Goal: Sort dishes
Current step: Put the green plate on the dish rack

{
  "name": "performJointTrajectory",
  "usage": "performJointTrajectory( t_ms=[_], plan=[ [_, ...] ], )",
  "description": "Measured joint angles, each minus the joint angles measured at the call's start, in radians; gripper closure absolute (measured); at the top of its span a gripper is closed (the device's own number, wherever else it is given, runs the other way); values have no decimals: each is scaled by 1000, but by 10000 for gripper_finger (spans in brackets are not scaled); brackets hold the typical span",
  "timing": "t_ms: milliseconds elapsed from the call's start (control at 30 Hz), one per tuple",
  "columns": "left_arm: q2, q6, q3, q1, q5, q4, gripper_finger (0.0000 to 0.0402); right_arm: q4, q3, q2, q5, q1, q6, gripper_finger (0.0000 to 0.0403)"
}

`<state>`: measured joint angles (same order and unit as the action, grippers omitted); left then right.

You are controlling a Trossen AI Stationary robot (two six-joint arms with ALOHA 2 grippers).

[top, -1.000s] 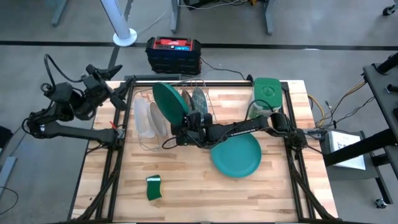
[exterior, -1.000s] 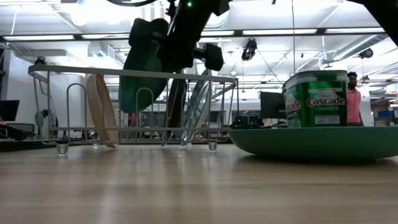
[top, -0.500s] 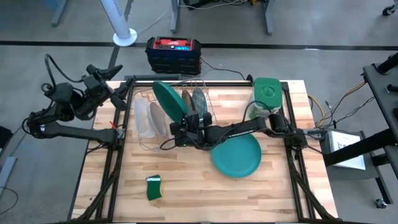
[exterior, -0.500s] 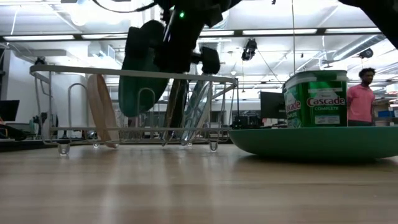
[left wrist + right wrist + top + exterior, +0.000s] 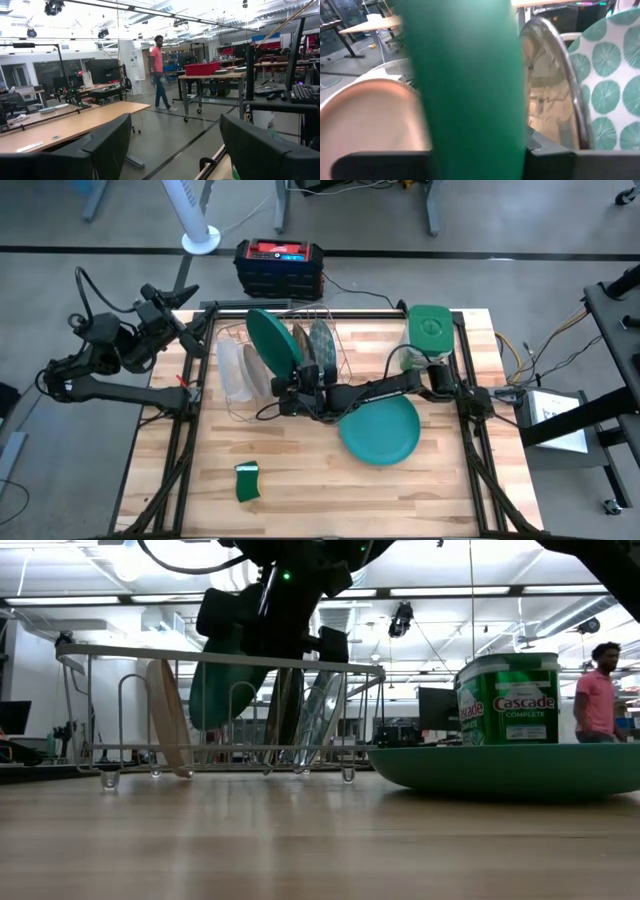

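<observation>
Dark green plate (image 5: 273, 340), round, glossy.

Right arm: extended low across the table from its right-edge base toward the centre-left, forearm near level. Right gripper (image 5: 290, 388): at the arm's far end, fingers (image 5: 380, 165) either side of an upright plate edge; whether they clamp it cannot be told.

Left arm: folded off the table's left edge, elbow bent. Left gripper (image 5: 178, 298): raised, facing outward, fingers (image 5: 107, 145) spread wide, holding nothing.
</observation>
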<state>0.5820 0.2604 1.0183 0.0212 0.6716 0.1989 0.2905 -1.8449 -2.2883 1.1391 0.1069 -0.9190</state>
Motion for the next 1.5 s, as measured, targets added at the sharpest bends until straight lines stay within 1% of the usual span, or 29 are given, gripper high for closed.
performJointTrajectory(
  t_ms=[67,133,467,567,767,833,900,1300,1500],
  plan=[
    [0,0,0,0,0,0,109,0,0,0,-16,0,-11,326],
    [0,0,0,0,0,0,109,-8,0,0,-22,0,-15,324],
    [0,0,0,0,0,3,109,-25,0,0,-37,0,12,345],
    [0,0,0,0,0,3,109,-24,-21,0,-11,3,70,351],
    [0,0,0,0,0,3,109,-31,-95,-3,109,14,245,360],
    [0,0,0,0,0,3,109,-39,-117,0,120,13,300,360],
    [0,0,0,0,0,3,109,-37,-124,1,120,10,322,361],
    [0,0,0,0,0,4,109,-36,-118,-53,118,6,326,363],
    [-1,0,0,0,0,4,109,-49,-129,-86,115,5,284,363]
  ],
)
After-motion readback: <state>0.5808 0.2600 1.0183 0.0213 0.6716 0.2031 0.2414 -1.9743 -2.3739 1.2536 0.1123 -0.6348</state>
